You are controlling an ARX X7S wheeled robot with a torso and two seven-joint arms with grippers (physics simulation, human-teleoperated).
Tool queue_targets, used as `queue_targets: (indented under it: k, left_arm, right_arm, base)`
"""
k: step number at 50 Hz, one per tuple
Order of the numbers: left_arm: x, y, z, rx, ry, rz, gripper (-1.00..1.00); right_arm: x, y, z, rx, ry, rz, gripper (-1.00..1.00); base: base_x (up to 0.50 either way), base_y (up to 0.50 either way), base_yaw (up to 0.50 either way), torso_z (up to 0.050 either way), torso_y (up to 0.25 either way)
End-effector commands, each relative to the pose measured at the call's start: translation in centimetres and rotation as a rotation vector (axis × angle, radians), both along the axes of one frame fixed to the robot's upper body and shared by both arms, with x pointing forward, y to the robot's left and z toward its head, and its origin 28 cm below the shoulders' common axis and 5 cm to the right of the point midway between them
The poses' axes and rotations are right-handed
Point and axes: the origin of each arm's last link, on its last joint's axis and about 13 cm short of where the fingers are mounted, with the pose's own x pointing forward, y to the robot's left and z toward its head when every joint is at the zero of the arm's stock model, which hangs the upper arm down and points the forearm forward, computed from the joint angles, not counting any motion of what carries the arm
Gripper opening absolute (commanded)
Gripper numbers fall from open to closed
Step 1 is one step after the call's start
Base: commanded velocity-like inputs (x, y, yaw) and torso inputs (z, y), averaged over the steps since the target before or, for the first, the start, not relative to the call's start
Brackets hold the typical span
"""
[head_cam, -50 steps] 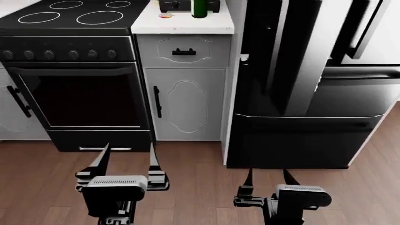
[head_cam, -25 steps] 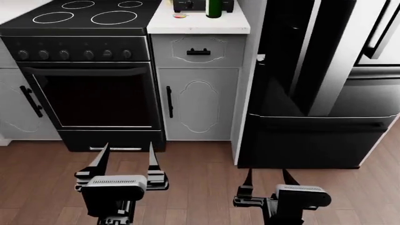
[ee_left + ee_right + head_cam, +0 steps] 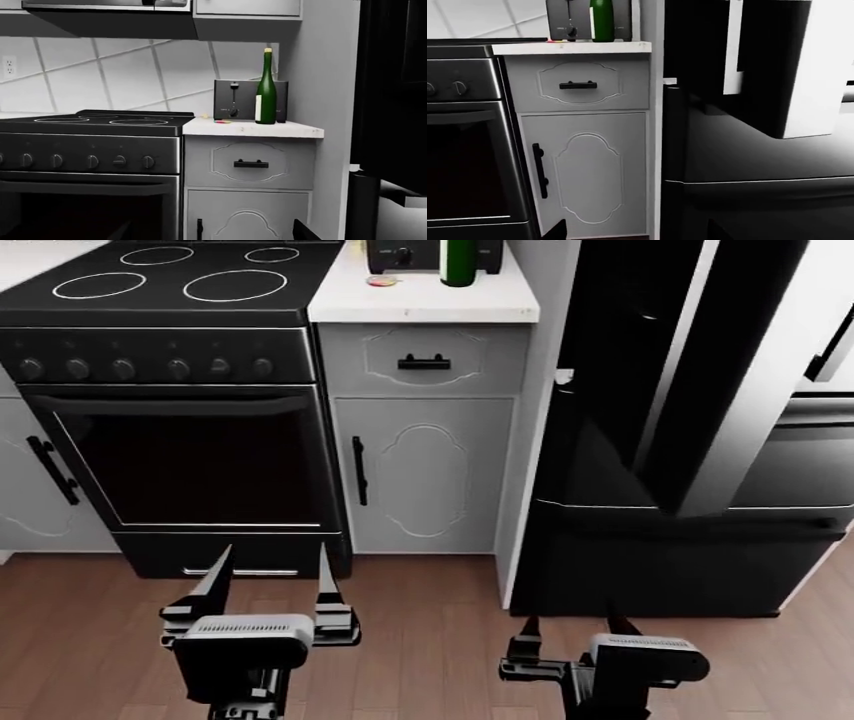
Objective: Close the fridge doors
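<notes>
A black stove [image 3: 174,285] with a dark oven door [image 3: 187,455] stands beside a grey cabinet [image 3: 420,470]. On the white counter [image 3: 414,300] a green bottle [image 3: 266,87] stands just in front of a toaster [image 3: 235,100].

A wood-plank floor [image 3: 427,640] is running in front of a kitchen run. A black oven [image 3: 174,440] with a dark glass door and a row of knobs is standing at the left, its cooktop [image 3: 187,275] showing white ring burners. Beside it, a grey cabinet [image 3: 420,470] with a drawer and a panelled door, both with black handles, is carrying a white counter [image 3: 427,302]. A green bottle [image 3: 266,90] is standing near the counter's back edge, in front of a grey toaster [image 3: 233,100]. White diagonal tiles [image 3: 120,75] are covering the wall behind, with grey upper cabinets [image 3: 247,7] hanging above.
</notes>
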Motion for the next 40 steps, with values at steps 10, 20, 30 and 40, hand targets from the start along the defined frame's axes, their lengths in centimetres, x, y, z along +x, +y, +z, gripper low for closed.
queue_targets:
  k: [10,20,30,40]
  left_arm:
    - [0.02,0.01,0.04,0.0,-0.001,0.001,1.0]
    - [0.0,0.0,0.06,0.0,-0.003,0.002,1.0]
    - [-0.02,0.0,0.04,0.0,-0.003,0.003,1.0]
    - [-0.01,0.0,0.12,-0.001,-0.006,0.004,1.0]
  right_arm:
    - [0.02,-0.01,0.02,0.002,-0.001,0.0,1.0]
    - [0.03,0.0,0.02,0.001,0.0,-0.001,1.0]
    - [0.04,0.0,0.01,0.001,-0.001,-0.001,1.0]
    - [0.07,0.0,-0.02,0.0,0.001,0.0,1.0]
  base:
    - [0.35,0.0,0.0,0.0,0.0]
    - [0.35,0.0,0.0,0.0,0.0]
    - [0.35,0.0,0.0,0.0,0.001]
    - [0.35,0.0,0.0,0.0,0.001]
